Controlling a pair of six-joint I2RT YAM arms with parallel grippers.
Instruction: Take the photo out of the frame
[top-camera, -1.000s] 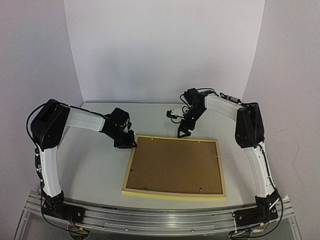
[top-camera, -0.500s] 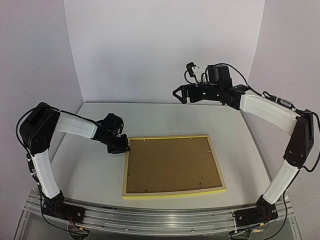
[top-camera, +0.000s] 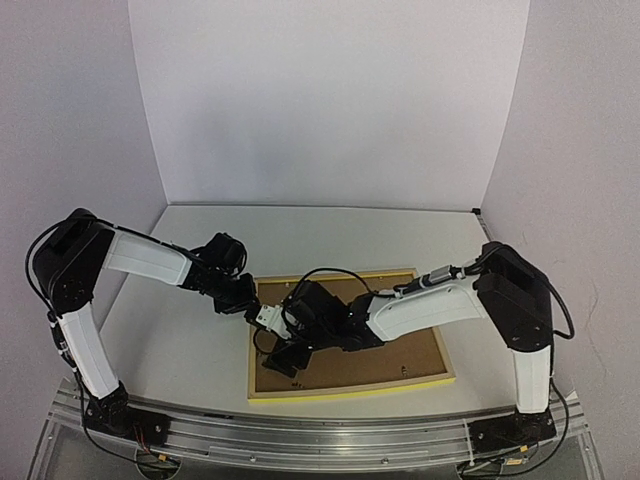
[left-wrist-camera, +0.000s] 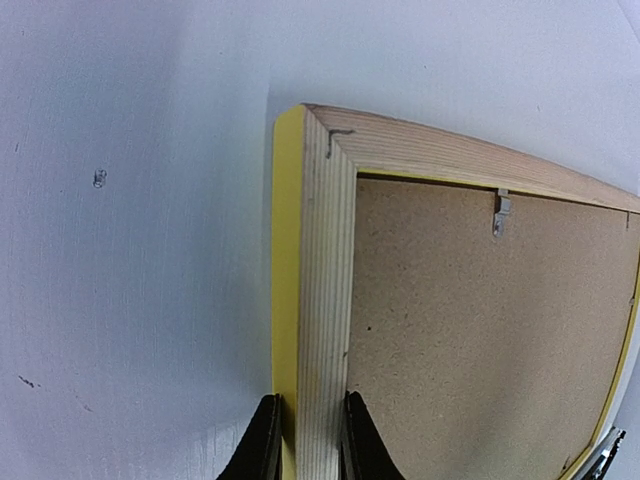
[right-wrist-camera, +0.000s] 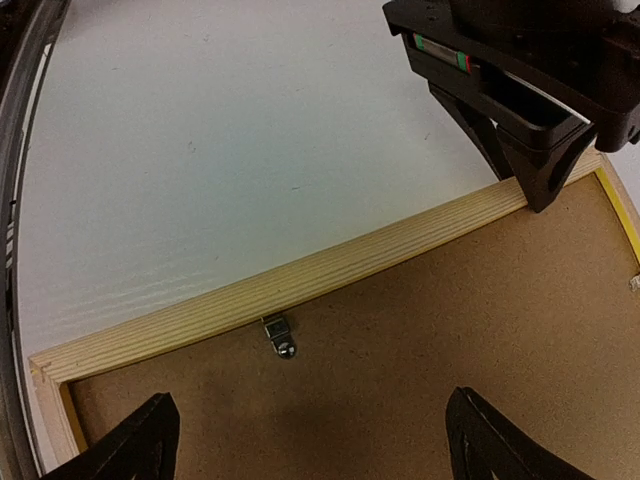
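A small green-and-red strip (right-wrist-camera: 440, 48) on the body of the left gripper (left-wrist-camera: 308, 445) is the only marking in view, and it is too small to read.

In the left wrist view, the left gripper's two black fingers (left-wrist-camera: 263, 442) stand at the bottom centre. They are drawn close together and clamp the frame's left rail between them, one finger against the yellow outer edge and the other against the inner edge of the pale wood. In the overhead view this grip falls near the frame's upper left corner.

The right gripper (right-wrist-camera: 315, 445) has its jaws spread wide. Its fingertips sit at the lower left and lower right of the right wrist view and hold nothing. It hangs over the brown backing board (right-wrist-camera: 400, 340), with a small metal tab (right-wrist-camera: 281, 336) on the rail's inner edge just above the gap between the fingers. Whether the fingertips touch the board cannot be told.

The frame (top-camera: 380, 386) lies flat and back-up on the white table (top-camera: 180, 340), in the lower middle of the overhead view. Its yellow face is down and the board fills its opening. The photo is hidden beneath the board.
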